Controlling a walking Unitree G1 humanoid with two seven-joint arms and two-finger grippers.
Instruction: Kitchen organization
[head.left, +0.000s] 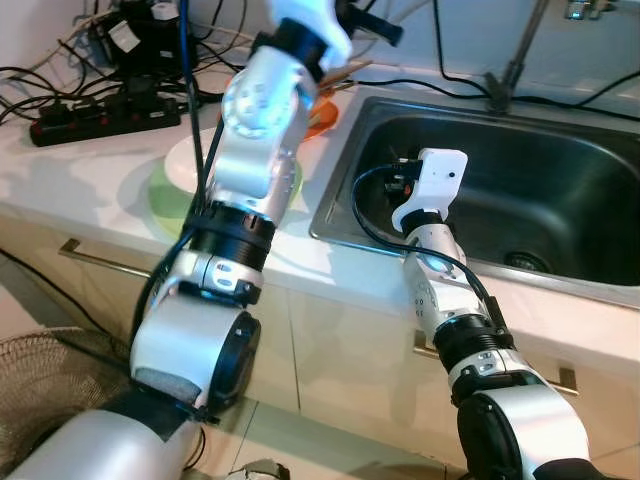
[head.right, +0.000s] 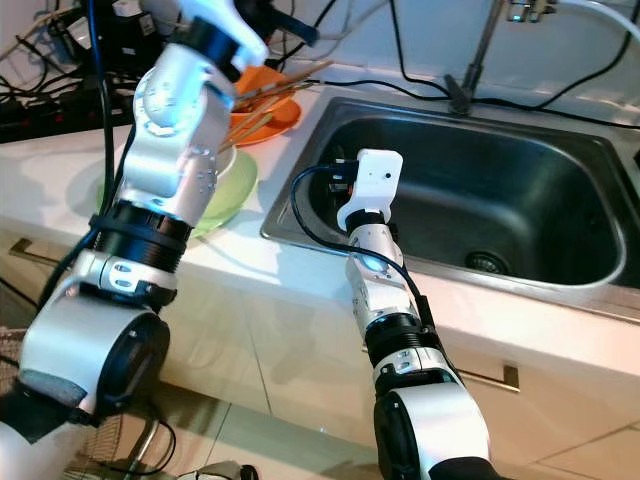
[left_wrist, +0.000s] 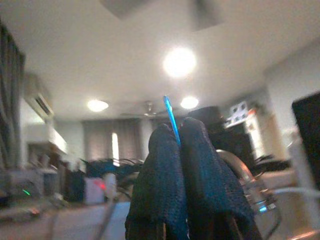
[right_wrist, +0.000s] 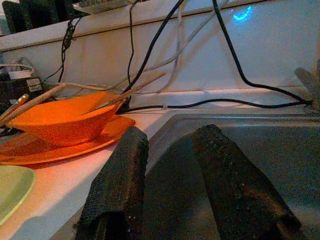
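Note:
My left gripper (left_wrist: 177, 131) is raised high over the counter and points up at the room's ceiling. Its fingers are shut on a thin blue stick (left_wrist: 169, 112) that pokes out between the tips. My right gripper (right_wrist: 172, 135) is open and empty, held just inside the near left corner of the steel sink (head.left: 545, 190). On the counter left of the sink, an orange bowl (right_wrist: 65, 120) holding chopsticks (right_wrist: 125, 92) stands on an orange plate (right_wrist: 65, 149). A green plate (head.right: 235, 185) with a white dish (head.left: 185, 160) on it lies nearer me, partly behind my left arm.
A faucet (head.left: 512, 60) rises behind the sink. A black power strip (head.left: 100, 120) and tangled cables cover the counter's back left. Cabinet drawers with a metal handle (head.left: 100, 262) sit below the counter. A fan (head.left: 40, 390) stands on the floor at lower left.

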